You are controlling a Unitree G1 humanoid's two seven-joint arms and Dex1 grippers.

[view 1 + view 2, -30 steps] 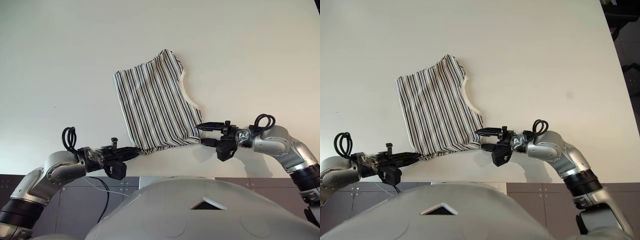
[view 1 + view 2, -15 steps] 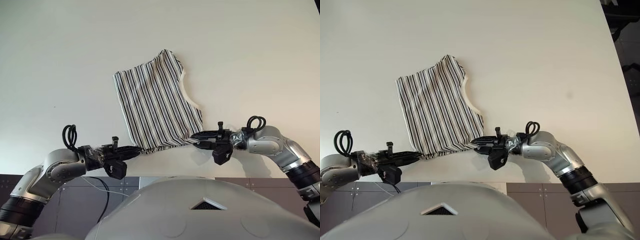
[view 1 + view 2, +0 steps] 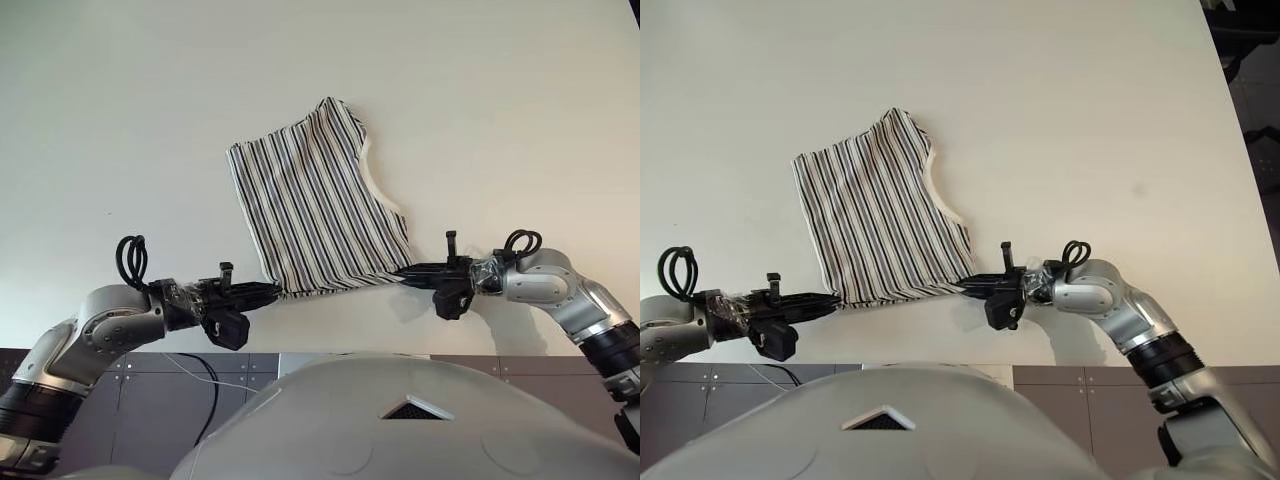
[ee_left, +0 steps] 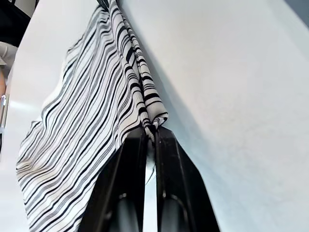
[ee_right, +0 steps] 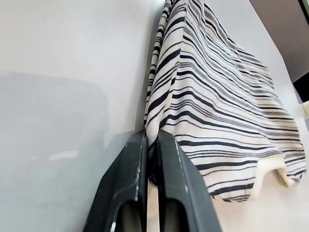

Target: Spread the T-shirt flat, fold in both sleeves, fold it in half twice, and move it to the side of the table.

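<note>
While the left gripper (image 3: 274, 291) and right gripper (image 3: 406, 272) pinch it, the T-shirt (image 3: 315, 210) lies between.

The left arm (image 3: 110, 322) and the right arm (image 3: 548, 282) have rounded silver-grey shells, with black ribbed bands at the joints. A black cable loop (image 3: 128, 262) stands at twelve o'clock on the left wrist, and a second loop (image 3: 526, 241) does the same on the right. The left gripper (image 3: 274, 290) and the right gripper (image 3: 403, 272) are black, each with a short upright peg and two long, slim, glossy fingers (image 4: 126, 186).
</note>
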